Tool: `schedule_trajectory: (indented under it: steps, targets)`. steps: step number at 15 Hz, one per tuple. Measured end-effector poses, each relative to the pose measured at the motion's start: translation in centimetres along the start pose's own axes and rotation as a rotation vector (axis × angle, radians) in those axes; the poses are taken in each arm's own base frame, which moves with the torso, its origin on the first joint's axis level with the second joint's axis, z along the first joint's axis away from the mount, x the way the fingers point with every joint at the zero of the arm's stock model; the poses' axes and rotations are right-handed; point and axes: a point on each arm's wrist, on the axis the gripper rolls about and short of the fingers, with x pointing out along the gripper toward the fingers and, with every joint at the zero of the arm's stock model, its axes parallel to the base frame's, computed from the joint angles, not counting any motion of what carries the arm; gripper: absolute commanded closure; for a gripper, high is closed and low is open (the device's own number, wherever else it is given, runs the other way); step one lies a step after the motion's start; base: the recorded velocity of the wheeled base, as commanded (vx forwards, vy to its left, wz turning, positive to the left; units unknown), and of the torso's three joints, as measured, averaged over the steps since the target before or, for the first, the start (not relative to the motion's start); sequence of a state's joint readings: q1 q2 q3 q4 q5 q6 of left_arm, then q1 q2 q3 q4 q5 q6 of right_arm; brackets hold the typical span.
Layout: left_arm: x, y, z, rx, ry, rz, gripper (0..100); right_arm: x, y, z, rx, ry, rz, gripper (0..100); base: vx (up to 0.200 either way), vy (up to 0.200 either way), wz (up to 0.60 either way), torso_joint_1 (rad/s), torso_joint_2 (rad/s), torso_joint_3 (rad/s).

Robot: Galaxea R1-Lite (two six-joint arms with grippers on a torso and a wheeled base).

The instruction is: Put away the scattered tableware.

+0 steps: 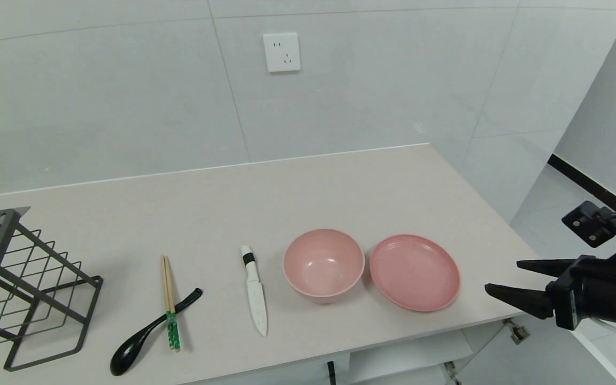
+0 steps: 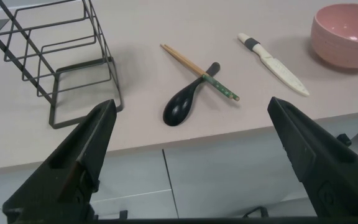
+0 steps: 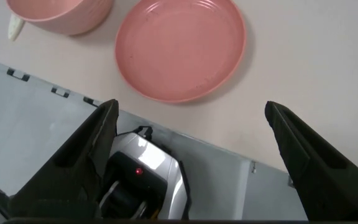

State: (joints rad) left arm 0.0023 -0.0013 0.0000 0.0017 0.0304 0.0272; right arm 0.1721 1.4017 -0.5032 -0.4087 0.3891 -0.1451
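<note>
right gripper (image 1: pixel 503 276) hangs wide open, empty, near the plate (image 1: pixel 414 271).
a skidding pinch may shove it off the counter (image 1: pixel 286 203).

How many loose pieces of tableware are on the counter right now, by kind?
Round pink bowl: 1
Round pink plate: 1
White knife with black band: 1
Glossy black spoon: 1
Wooden chopsticks with green ends: 2
Total: 6
</note>
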Motion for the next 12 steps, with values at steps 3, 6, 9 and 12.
schedule_trajectory:
  steps: [3, 6, 9, 12]
  targets:
    - [0.0, 0.0, 0.0, -0.001, 0.000, 0.000, 0, 1.6, -0.4, 0.5, 0.001, 0.022, 0.005, 0, 0.000, 0.000, 0.00, 0.000, 0.00, 0.000]
    - [0.0, 0.0, 0.0, -0.015, 0.000, -0.003, 0, 3.4, -0.9, 0.7, 0.004, 0.051, 0.002, 0, 0.000, 0.000, 0.00, 0.000, 0.00, 0.000]
    - [0.0, 0.0, 0.0, -0.018, 0.000, -0.004, 0, 5.2, -0.9, 0.6, 0.000, 0.073, 0.020, 0, 0.000, 0.000, 0.00, 0.000, 0.00, 0.000]
    - [0.0, 0.0, 0.0, -0.020, 0.000, -0.004, 0, 7.5, -1.8, 0.8, -0.010, 0.050, -0.010, 0, 0.000, 0.000, 0.00, 0.000, 0.00, 0.000]
